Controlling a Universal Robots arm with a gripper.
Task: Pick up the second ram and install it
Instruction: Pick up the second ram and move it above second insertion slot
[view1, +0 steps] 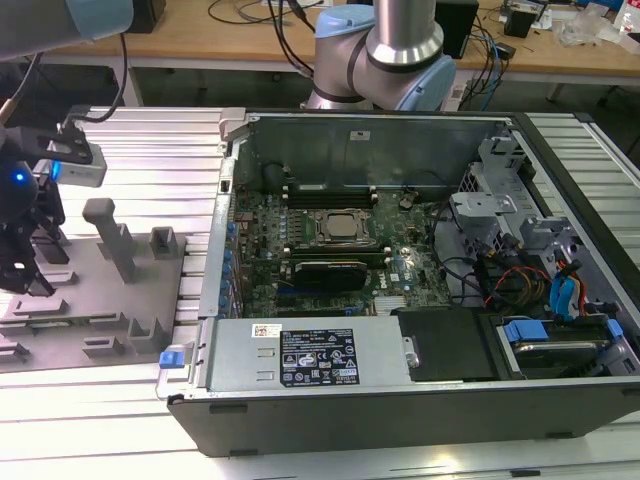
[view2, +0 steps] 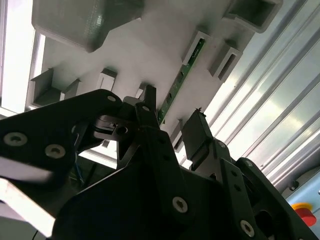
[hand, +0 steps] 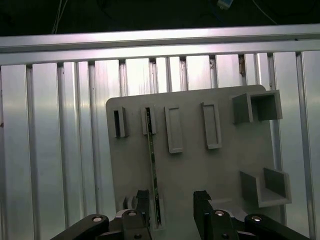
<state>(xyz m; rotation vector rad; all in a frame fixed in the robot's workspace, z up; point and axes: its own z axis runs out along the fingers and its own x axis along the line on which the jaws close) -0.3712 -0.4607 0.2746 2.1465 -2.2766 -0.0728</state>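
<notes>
Risk: second ram (hand: 154, 172) sat off-centre between the spread, empty fingers (hand: 201, 202) of the gripper (hand: 171, 196), close to one. Closing could have knocked it askew in its slot. Stick stood on edge in the grey holder plate (hand: 200, 175); neighbouring slots looked empty.

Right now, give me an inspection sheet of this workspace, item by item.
Surface: slotted aluminium table carrying a grey holder plate and an open computer case.
Job's things: second ram stands on edge in the plate's holder slots, not yet lifted.
Clutter: cables, a plastic bag and odds and ends on the bench behind.
Gripper: gripper open above the plate, fingers either side of one end of the ram, not closed on it.
Cables: coloured cables inside the case.
Surroundings: wooden bench beyond the table.
</notes>
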